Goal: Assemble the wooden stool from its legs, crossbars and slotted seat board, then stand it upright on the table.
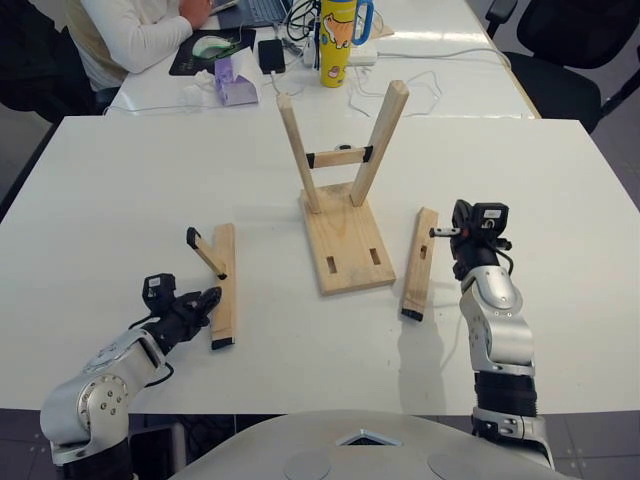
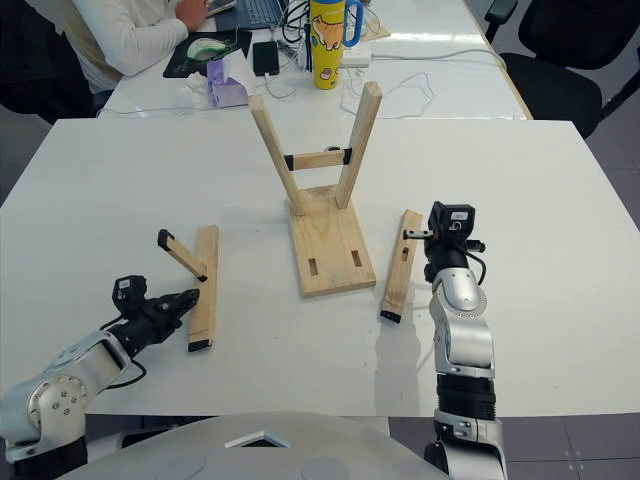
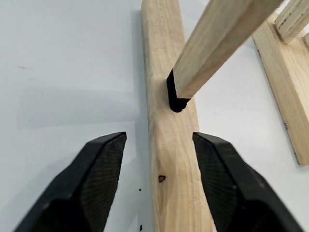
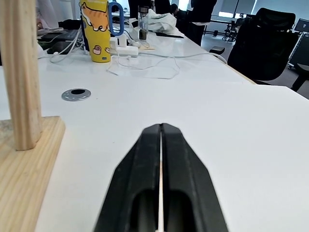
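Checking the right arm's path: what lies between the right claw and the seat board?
A loose wooden leg lying flat, seen in the left eye view.

Both arms are the same build. The left arm [image 1: 92,405] and right arm [image 1: 497,335] have rounded silver-grey shells with black sections at the joints. The left one has a round cap [image 1: 105,398] dotted with tiny dark screws. A boxy black camera module [image 1: 158,288] sits by each wrist, and a thin black cable [image 1: 508,262] loops off the right one. The left gripper [image 1: 208,298] has matte black wedge fingers [image 3: 96,183] with finely ribbed pads. The right gripper [image 4: 161,126] has smoother black fingers [image 4: 147,169], slim at the tips and hollowed near the base.
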